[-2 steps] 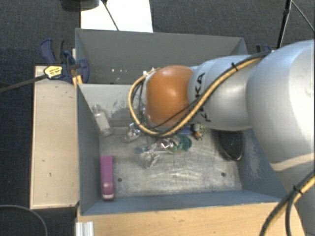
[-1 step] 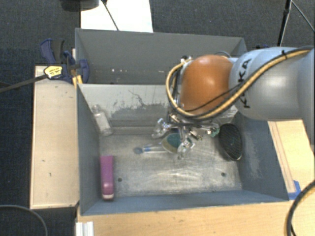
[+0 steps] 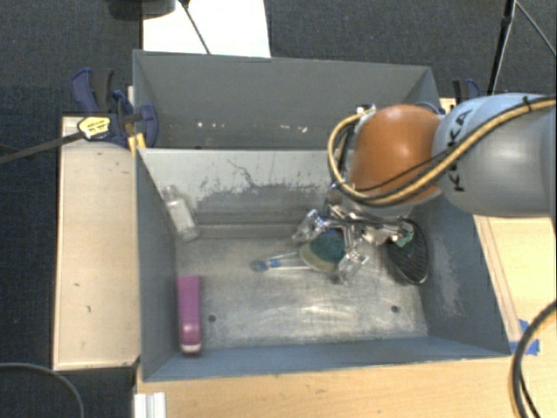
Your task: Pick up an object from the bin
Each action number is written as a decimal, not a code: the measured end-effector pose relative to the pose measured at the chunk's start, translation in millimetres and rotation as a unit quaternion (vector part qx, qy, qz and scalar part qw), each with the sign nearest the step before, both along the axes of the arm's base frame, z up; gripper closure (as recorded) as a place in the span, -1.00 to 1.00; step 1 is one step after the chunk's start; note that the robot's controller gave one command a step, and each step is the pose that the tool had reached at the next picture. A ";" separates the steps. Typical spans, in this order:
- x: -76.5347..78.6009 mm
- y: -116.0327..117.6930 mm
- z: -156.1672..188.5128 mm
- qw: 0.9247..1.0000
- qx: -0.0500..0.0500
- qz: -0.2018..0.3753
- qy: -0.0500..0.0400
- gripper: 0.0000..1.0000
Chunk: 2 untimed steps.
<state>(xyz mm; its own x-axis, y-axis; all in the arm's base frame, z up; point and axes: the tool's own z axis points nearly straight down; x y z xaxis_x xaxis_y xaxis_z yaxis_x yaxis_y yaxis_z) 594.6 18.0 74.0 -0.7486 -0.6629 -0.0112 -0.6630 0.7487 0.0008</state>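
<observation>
With my pincer (image 3: 331,251) set wide astride the round teal lump (image 3: 327,246) right of the bin's (image 3: 287,103) middle (a black oval thing (image 3: 411,258) lies just beside), I'd close evenly and centred, then lift straight.

Single camera above bin (image 3: 278,103), tilted downward.
</observation>
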 end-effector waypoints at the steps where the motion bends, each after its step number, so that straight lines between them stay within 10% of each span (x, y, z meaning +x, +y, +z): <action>1: 1.3 1.3 1.6 1.000 -0.002 -0.002 0.001 -1.00; 2: 2.4 1.7 2.7 1.000 -0.002 -0.005 0.000 1.00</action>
